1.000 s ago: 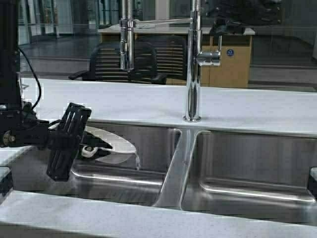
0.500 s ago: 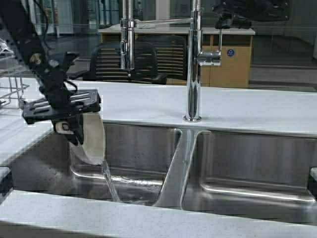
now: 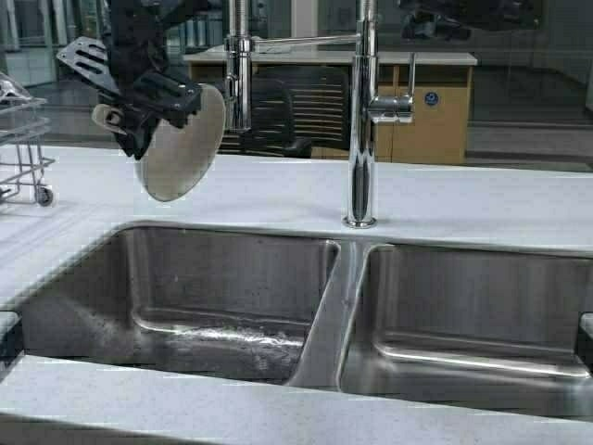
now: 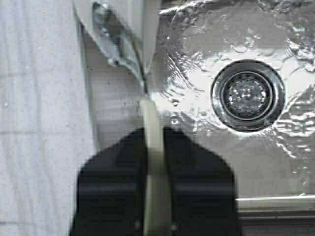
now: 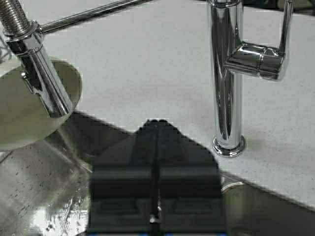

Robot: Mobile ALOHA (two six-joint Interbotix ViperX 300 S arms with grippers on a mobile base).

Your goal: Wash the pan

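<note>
The pan is small, round and cream-white. It hangs tilted on edge above the counter's back left, its grey-beige inside facing me. My left gripper is shut on its short white handle, high over the left basin. In the left wrist view the pan's body sits above the wet basin floor and drain. My right gripper is shut and empty. It hangs high at the back right, near the tap. The pan also shows in the right wrist view.
A double steel sink fills the front: a wet left basin and a right basin. The tall tap and the pull-down spray head stand behind them. A wire rack stands on the counter at the far left.
My left arm has lifted the pan out of the left basin, up and back above the counter. Water that poured from the pan half a second ago has stopped.
</note>
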